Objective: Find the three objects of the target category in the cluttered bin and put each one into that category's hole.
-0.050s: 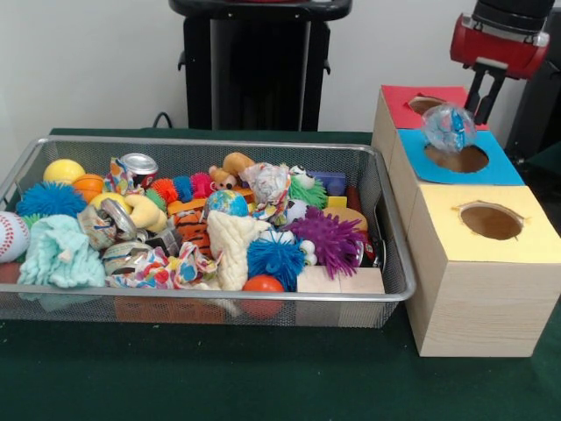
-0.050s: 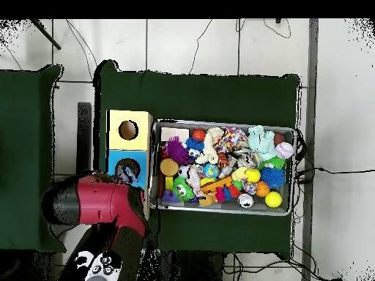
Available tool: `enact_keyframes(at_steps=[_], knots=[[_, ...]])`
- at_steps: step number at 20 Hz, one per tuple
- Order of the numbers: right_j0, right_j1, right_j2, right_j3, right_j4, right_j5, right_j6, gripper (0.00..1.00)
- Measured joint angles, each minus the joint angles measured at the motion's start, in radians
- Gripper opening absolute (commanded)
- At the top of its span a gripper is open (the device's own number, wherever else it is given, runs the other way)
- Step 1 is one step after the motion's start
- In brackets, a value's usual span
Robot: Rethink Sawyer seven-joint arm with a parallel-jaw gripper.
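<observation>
Clutter fills the wire mesh bin point(image 1: 219, 303) on the green cloth: a yellow ball point(image 1: 64, 171) at its ten o'clock corner, a baseball point(image 1: 10, 237) against the nine o'clock wall, a soda can point(image 1: 138, 167) toward eleven, a purple spiky ball point(image 1: 329, 239) toward three, a blue fuzzy ball point(image 1: 276, 260) toward five, and an orange ball point(image 1: 263, 284) on the six o'clock rim. A globe-printed ball point(image 1: 226, 203) lies near the middle.

At three o'clock from the bin in the front view stands a row of wooden boxes, touching one another: the red-topped box point(image 1: 416, 107) farthest, the blue-topped box point(image 1: 456, 162) in the middle, and the yellow-topped box point(image 1: 486, 237) nearest. Each has a round hole in its top.

A clear ball with blue markings point(image 1: 449, 127) is right over the blue-topped box, at the twelve o'clock edge of its hole; whether it touches the rim cannot be told. In the overhead view it shows on the blue top point(image 2: 128, 171).

The gripper point(image 1: 485, 98) hangs just at two o'clock from that ball, under the red arm point(image 1: 498, 44). Whether it is parted or closed, or has any hold on the ball, cannot be told. Seen from overhead, the arm covers the red-topped box.
</observation>
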Motion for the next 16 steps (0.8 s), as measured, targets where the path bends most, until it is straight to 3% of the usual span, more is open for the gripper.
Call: enact_keyframes(at_steps=[9, 10, 16], knots=[[0.008, 0.040, -0.020, -0.053, 0.041, 0.000, 0.000, 0.00], [0.010, 0.047, -0.027, -0.059, 0.047, 0.000, 0.000, 1.00], [0.021, 0.061, -0.049, -0.072, 0.049, 0.000, 0.000, 1.00]])
